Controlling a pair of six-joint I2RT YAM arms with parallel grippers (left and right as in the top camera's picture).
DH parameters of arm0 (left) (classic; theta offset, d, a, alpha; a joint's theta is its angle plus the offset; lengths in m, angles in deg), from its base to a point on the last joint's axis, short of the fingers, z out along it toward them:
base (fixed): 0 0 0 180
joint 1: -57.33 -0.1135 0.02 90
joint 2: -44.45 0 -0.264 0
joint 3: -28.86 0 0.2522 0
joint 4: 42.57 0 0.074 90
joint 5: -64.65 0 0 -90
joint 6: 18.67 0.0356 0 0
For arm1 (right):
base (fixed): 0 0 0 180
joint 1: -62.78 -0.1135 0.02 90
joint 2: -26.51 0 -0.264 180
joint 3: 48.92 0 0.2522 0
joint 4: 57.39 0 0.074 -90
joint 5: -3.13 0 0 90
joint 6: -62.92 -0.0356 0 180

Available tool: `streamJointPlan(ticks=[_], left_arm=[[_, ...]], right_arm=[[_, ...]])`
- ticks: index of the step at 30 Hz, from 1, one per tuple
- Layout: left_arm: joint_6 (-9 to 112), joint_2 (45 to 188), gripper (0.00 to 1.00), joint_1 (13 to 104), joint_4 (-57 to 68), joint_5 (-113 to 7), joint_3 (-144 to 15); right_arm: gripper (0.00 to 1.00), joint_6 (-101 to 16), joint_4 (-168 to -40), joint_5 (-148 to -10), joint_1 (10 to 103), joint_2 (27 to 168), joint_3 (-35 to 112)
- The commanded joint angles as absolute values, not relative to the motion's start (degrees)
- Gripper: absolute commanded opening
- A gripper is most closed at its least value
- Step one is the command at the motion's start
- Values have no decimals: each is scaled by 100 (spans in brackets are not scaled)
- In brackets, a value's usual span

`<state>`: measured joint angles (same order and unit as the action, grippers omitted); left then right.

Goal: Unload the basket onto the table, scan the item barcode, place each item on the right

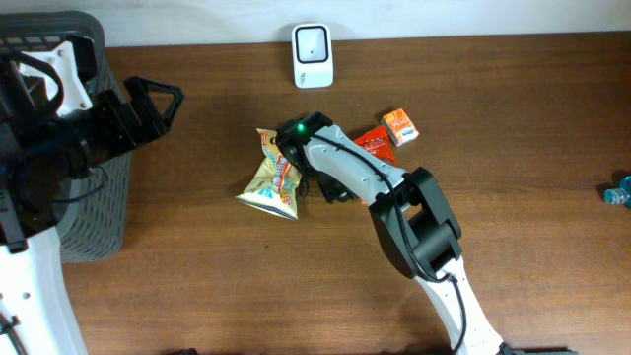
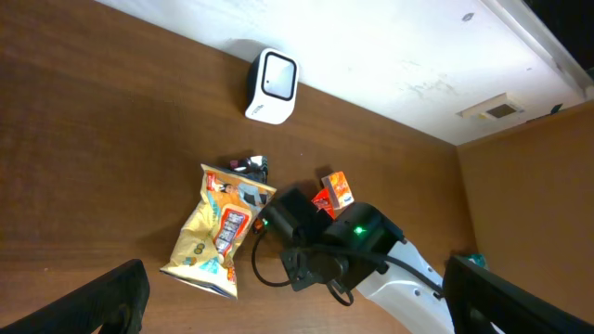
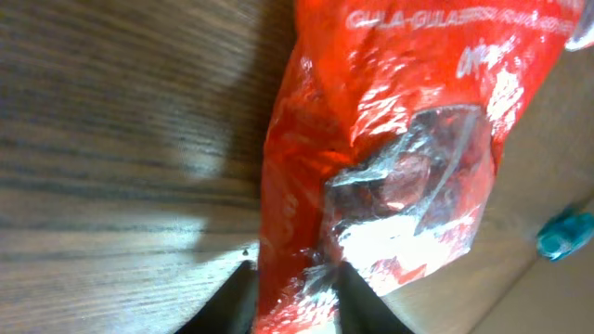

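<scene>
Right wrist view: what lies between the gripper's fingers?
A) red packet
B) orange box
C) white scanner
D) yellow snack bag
A: the red packet fills the view, and its lower end sits between the two dark fingers of the right gripper.

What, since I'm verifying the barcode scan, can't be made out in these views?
Red plastic packet: barcode not visible, right wrist, close-up crops it.
Overhead: right arm covers most of it.
Small teal object: overhead, cut by right edge.
Yellow crinkled snack bag print: overhead, too small.

Brown wooden table (image 1: 197,296), pale surface (image 2: 390,46) beyond its far edge.
</scene>
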<state>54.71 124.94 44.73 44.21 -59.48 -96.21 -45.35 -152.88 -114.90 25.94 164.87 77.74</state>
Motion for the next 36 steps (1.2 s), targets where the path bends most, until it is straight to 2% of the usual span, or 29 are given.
streamJointPlan(ticks=[1, 2, 8, 9, 10, 11, 14, 16, 19, 24, 28, 34, 35, 36], left_arm=[[5580, 12474, 99, 4486, 4410, -6009, -9647], [5580, 12474, 99, 4486, 4410, -6011, -9647], [5580, 12474, 99, 4486, 4410, -6011, -9647], [5580, 12474, 99, 4486, 4410, -6011, -9647], [5580, 12474, 99, 4486, 4410, -6011, -9647], [5580, 12474, 99, 4486, 4410, -6011, -9647], [5580, 12474, 99, 4486, 4410, -6009, -9647], [5580, 12474, 99, 4486, 4410, -6009, -9647], [5580, 12474, 99, 4486, 4410, -6011, -9647], [5580, 12474, 99, 4486, 4410, -6011, -9647], [5580, 12474, 99, 4486, 4410, -6011, -9647], [5580, 12474, 99, 4486, 4412, -6011, -9647], [5580, 12474, 99, 4486, 4410, -6011, -9647], [5580, 12474, 99, 4486, 4410, -6011, -9647]], right_arm=[[12, -4607, -15286, -11606, 2616, 16358, 7986], [4, -4609, -15341, -11604, 2616, 16358, 8124], [4, -4718, -15940, -11606, 2738, 16334, 8909], [15, -4806, -16053, -11575, 2806, 16332, 9029], [55, -4819, -16104, -11442, 2913, 16330, 9164], [75, -4817, -16038, -11287, 3029, 16330, 9247], [99, -3912, -14969, -10074, 3496, 16339, 9293], [99, -3628, -14298, -9516, 3656, 16360, 9289], [99, -3634, -13916, -9499, 3641, 16389, 9226], [99, -3807, -13855, -9580, 3638, 16526, 8778], [99, -4111, -13771, -10233, 3641, 16599, 8480], [98, -4111, -13284, -10238, 3654, 16610, 7798], [93, -4111, -13258, -10238, 3656, 16612, 7722], [82, -4111, -13258, -10246, 3656, 16612, 7693]])
